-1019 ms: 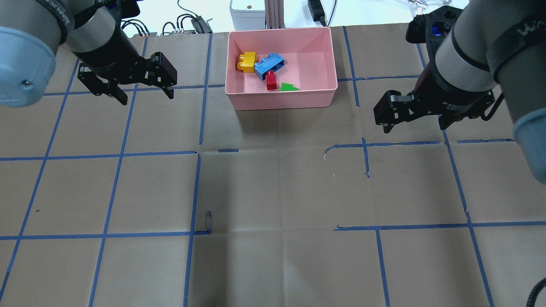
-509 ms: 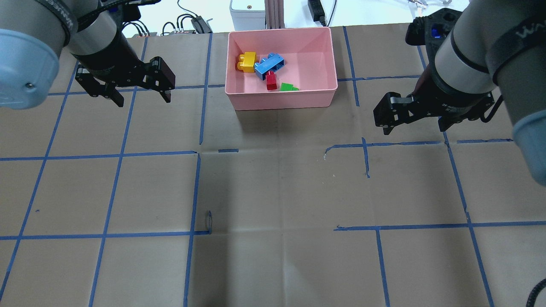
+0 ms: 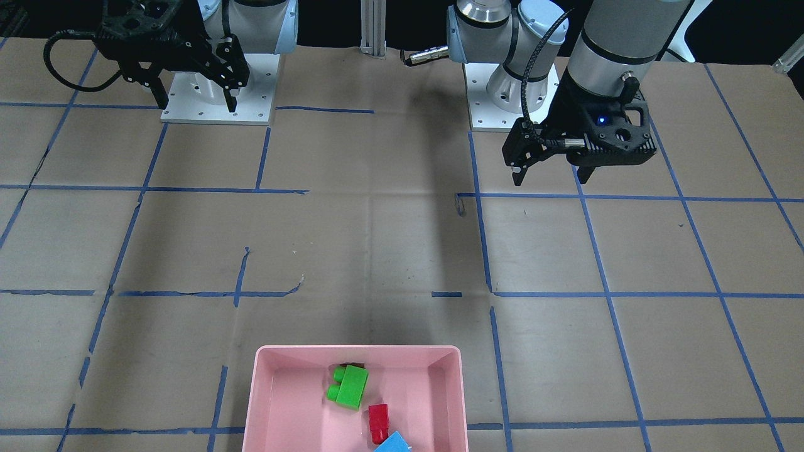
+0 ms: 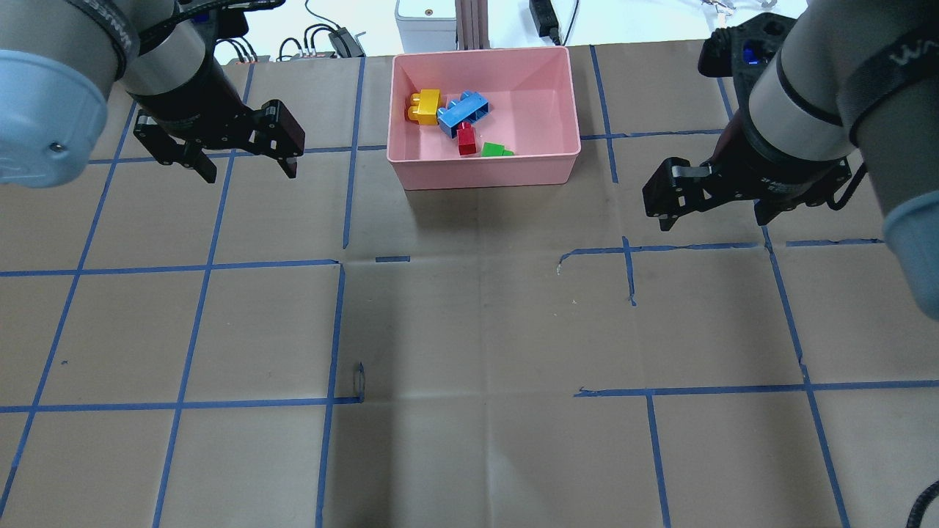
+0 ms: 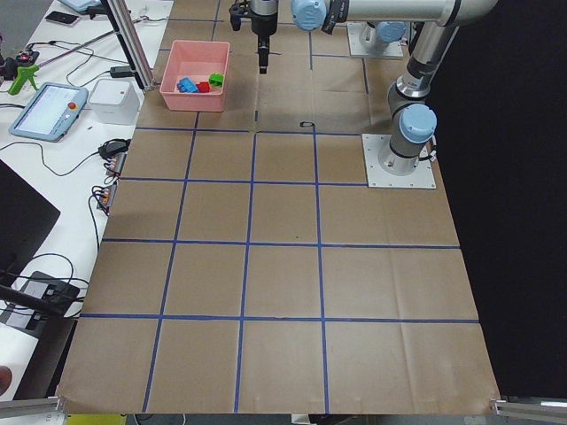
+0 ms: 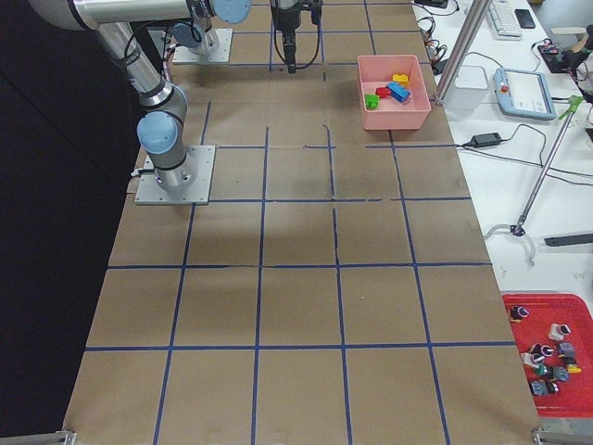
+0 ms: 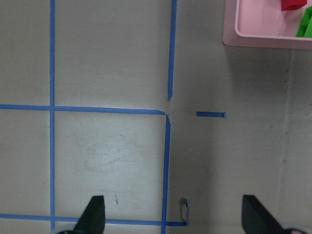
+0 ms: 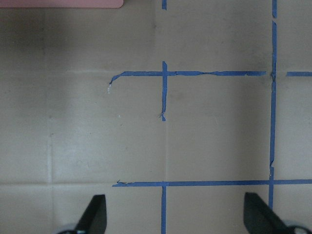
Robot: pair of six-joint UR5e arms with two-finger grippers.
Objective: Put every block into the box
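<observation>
The pink box (image 4: pixel 484 173) stands at the table's far middle. In it lie the yellow block (image 4: pixel 425 106), the blue block (image 4: pixel 464 111), the red block (image 4: pixel 466 138) and the green block (image 4: pixel 496 150). The front-facing view shows the box (image 3: pixel 295 402) with the green (image 3: pixel 348 386), red (image 3: pixel 379 422) and blue (image 3: pixel 392 444) blocks; the yellow one is out of view there. My left gripper (image 4: pixel 249 172) hangs open and empty to the left of the box. My right gripper (image 4: pixel 715 218) hangs open and empty to its right. The left wrist view shows the box corner (image 7: pixel 263 39).
The brown paper table top carries a grid of blue tape (image 4: pixel 337 330). Cables and a white unit (image 4: pixel 425 15) lie beyond the far edge behind the box. A red tray (image 6: pixel 547 348) with small parts and a tablet (image 6: pixel 523 93) stand on the side bench.
My left gripper has barely moved and stays open. My right gripper has barely moved. The blocks in the box have not moved.
</observation>
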